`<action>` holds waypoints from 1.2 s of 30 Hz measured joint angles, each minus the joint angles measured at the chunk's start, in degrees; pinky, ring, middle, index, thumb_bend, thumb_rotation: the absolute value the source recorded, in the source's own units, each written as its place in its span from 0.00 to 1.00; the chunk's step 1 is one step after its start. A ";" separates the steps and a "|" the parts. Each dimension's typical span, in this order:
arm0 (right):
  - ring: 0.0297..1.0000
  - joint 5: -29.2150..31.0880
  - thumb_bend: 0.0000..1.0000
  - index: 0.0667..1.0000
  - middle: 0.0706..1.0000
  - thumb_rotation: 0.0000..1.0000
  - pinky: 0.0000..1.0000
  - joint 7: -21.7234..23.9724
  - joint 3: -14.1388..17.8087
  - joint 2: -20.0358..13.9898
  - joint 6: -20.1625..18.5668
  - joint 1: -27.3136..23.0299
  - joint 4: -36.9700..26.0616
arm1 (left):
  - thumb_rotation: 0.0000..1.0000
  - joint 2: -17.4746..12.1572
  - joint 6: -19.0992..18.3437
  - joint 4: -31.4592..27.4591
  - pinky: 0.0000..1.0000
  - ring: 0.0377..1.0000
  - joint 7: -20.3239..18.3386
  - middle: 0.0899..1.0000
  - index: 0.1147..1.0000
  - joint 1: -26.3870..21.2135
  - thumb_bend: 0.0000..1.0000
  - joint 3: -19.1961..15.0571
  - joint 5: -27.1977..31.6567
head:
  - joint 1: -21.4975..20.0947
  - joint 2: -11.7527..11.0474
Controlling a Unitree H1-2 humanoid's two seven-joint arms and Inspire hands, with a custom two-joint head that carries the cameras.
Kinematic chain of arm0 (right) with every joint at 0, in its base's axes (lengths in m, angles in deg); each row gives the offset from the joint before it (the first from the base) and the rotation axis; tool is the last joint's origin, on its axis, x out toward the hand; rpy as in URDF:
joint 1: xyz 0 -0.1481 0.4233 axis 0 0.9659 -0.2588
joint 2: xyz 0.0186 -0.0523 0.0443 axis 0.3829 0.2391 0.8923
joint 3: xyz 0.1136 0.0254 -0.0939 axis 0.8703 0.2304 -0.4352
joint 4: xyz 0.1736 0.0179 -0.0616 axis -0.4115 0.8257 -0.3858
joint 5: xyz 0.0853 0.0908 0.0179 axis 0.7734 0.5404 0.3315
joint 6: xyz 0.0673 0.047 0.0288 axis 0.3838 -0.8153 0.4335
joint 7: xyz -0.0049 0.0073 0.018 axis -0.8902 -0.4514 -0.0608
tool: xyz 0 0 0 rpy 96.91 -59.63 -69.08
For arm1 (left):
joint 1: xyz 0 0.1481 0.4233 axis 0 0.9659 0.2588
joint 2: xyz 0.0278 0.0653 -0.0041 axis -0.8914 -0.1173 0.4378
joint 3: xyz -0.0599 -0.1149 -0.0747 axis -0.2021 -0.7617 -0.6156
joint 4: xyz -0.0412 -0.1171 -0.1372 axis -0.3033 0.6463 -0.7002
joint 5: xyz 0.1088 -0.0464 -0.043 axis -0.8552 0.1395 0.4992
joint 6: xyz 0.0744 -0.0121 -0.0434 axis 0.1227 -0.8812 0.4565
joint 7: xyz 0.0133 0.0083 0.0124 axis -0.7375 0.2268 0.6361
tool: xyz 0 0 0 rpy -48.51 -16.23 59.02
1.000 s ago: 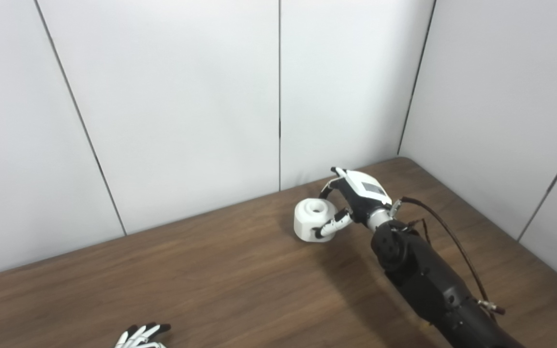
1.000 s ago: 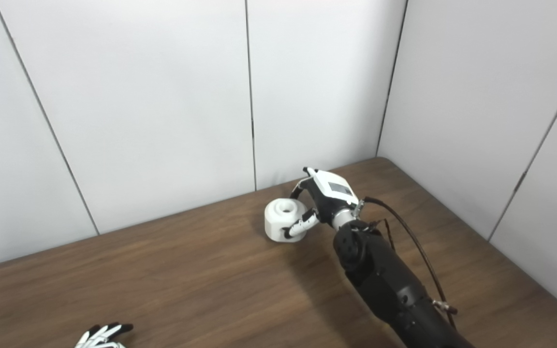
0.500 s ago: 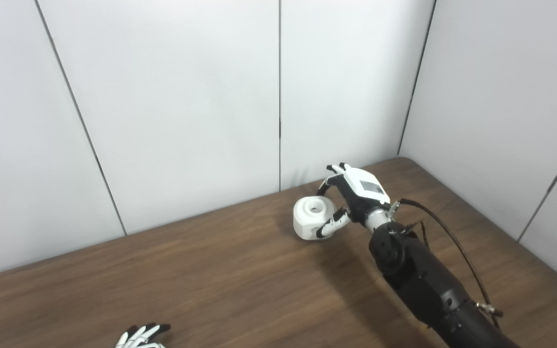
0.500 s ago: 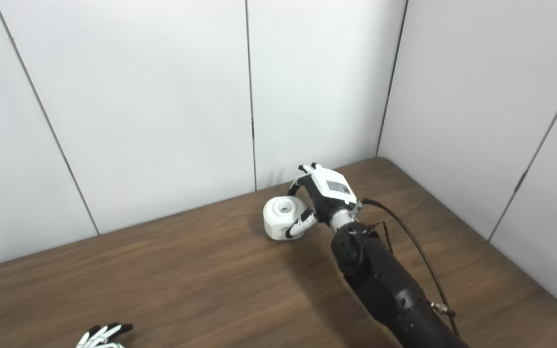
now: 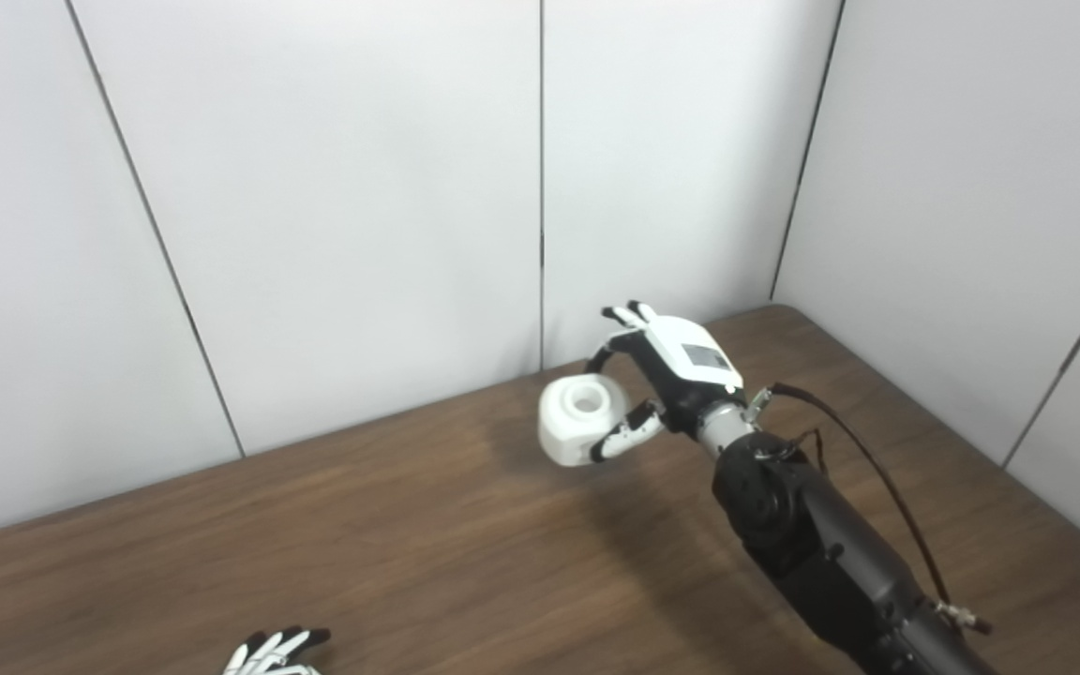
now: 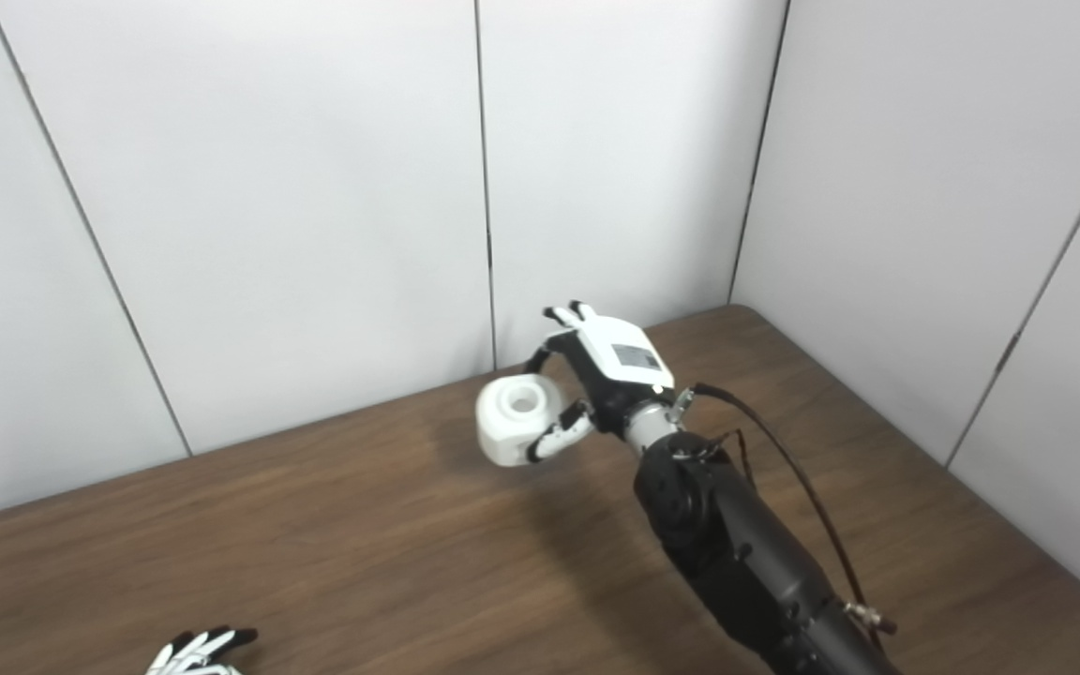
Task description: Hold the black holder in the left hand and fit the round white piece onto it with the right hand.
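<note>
Right hand (image 5: 681, 375) clasps round white piece (image 5: 579, 419) at its left, above table (image 5: 427, 525) (left hand (image 5: 273, 652) barely visible, state unclear).

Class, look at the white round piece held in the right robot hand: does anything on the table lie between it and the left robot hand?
Nothing visible does. Only bare table lies between the round white piece, held by the right robot hand, and the left robot hand.

Lifted off the table (image 5: 409, 544) and carried left: round white piece (image 5: 578, 420), clasped in right hand (image 5: 676, 375).
</note>
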 measured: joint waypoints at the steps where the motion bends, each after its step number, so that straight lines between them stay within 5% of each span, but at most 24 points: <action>1: 1.00 -0.15 0.51 0.44 0.94 0.14 0.86 0.10 -0.11 0.56 0.01 0.14 -0.90 | 0.05 0.04 -0.07 -0.03 1.00 0.94 -0.02 0.88 0.41 -0.01 0.51 0.00 -0.09 | 0.44 0.17; 21: 1.00 0.72 0.51 0.44 0.96 0.14 0.81 8.44 -3.83 8.61 1.82 4.45 -19.69 | 0.05 2.26 -4.26 -2.26 1.00 0.92 -0.98 0.87 0.42 0.12 0.52 0.38 -3.48 | 8.17 3.16; 36: 1.00 1.45 0.51 0.44 0.98 0.14 0.84 12.55 -7.84 13.80 4.31 9.92 -23.53 | 0.05 4.94 -7.01 -3.04 1.00 0.91 -0.37 0.86 0.41 -0.11 0.51 1.23 -7.10 | 14.85 5.54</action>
